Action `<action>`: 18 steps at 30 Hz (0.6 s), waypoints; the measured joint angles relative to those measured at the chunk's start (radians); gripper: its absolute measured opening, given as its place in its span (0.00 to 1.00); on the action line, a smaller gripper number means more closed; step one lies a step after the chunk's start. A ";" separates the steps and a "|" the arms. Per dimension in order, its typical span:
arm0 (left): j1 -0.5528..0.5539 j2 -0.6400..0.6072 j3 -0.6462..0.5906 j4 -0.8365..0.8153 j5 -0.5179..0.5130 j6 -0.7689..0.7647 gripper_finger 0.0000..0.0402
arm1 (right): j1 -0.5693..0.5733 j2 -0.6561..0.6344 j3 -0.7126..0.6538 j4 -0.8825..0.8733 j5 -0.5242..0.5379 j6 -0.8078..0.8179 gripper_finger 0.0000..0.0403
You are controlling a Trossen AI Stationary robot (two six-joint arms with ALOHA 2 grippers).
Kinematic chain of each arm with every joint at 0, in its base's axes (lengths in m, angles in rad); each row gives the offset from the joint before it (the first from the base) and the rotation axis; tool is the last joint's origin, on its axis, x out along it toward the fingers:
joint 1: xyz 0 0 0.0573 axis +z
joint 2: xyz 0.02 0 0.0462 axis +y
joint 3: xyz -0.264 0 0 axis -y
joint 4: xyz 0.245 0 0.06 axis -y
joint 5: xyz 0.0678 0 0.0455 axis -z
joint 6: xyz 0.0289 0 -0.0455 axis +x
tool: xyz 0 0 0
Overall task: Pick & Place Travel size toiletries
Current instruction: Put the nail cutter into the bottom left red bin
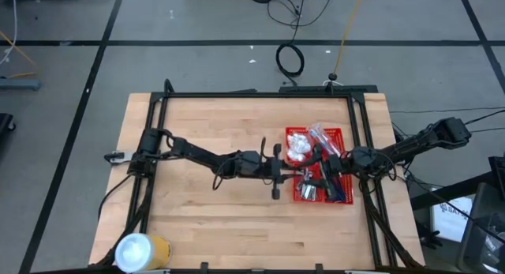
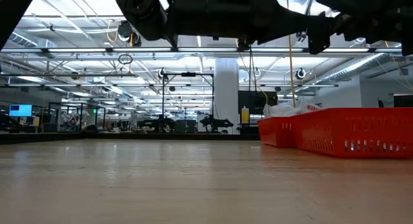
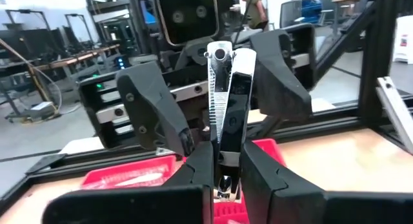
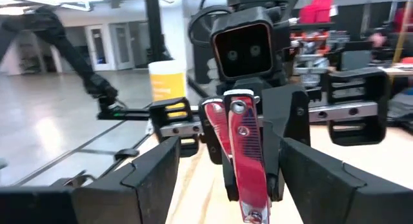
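Item: slim metal clipper-like toiletry (image 3: pixel 229 101), clenched upright in left gripper (image 3: pixel 227 169) at 9 o'clock edge of red basket (image 1: pixel 339 136); right gripper (image 1: pixel 317 167) spread wide around it, apparently for handover

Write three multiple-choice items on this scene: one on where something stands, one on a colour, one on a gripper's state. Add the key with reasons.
1. Where does the white-and-yellow roll stand?
A. in the basket
B. at a table corner on the left arm's side
C. between the grippers

2. What colour is the basket?
A. blue
B. green
C. red

3. How do the right gripper fingers stand?
A. open, either side of the slim metal item
B. shut on the item
C. shut on nothing

Key:
1 B, the high view shows it at the corner, far from the basket.
2 C, its walls are red in every view.
3 A, they are spread wide, while the left gripper is shut on the item.
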 joint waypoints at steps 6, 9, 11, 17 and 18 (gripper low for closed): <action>-0.001 0.000 0.000 0.000 -0.007 0.003 0.10 | 0.001 0.000 0.000 0.003 0.030 0.001 0.61; 0.000 0.000 0.000 0.000 -0.006 0.004 0.09 | 0.000 0.000 0.000 0.008 0.031 0.000 0.55; 0.000 0.000 0.000 -0.003 -0.004 0.004 0.08 | 0.000 0.000 0.000 0.008 0.032 0.000 0.49; 0.000 0.000 0.000 -0.009 -0.003 -0.009 0.11 | 0.000 0.000 0.000 0.017 0.033 -0.003 0.26; 0.000 0.000 0.000 -0.010 0.001 -0.017 0.11 | 0.000 0.000 0.000 0.017 0.033 -0.010 0.22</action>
